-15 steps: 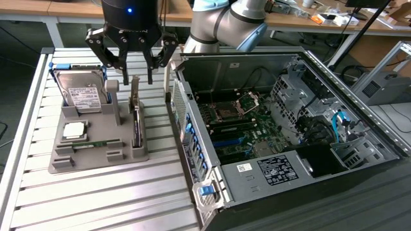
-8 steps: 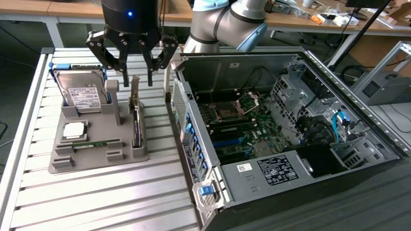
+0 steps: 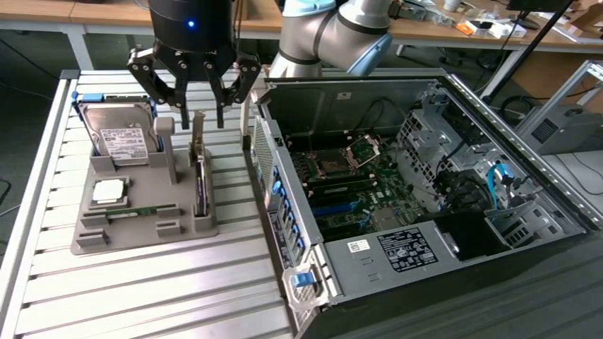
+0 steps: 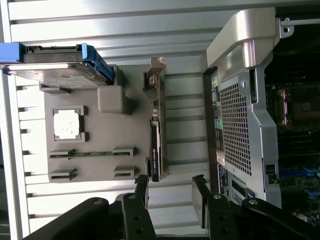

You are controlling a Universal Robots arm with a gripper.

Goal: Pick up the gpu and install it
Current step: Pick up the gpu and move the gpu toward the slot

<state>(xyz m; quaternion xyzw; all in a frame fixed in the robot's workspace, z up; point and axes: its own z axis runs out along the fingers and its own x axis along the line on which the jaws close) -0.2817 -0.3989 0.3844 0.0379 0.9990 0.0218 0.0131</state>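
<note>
Currently tool [image 3: 200, 106], spread wide and empty, hangs above gpu [image 3: 200, 185] standing on edge in gray holder [image 3: 141, 233] on surface [image 3: 141, 296] beside open computer case [image 3: 330, 106].

The gpu [image 3: 200, 173] stands on its long edge in a slot along the exterior view's right side of a grey holder [image 3: 132, 240] on the bench [image 3: 141, 296]. It shows nearly edge-on as a thin card, with a black cooler block on one face and a sliver of green board. Its silver end bracket [image 3: 198, 127] is at the far end and rises upright above the card. The card sits straight, near the open computer case [image 3: 330, 106] but apart from it.
</note>
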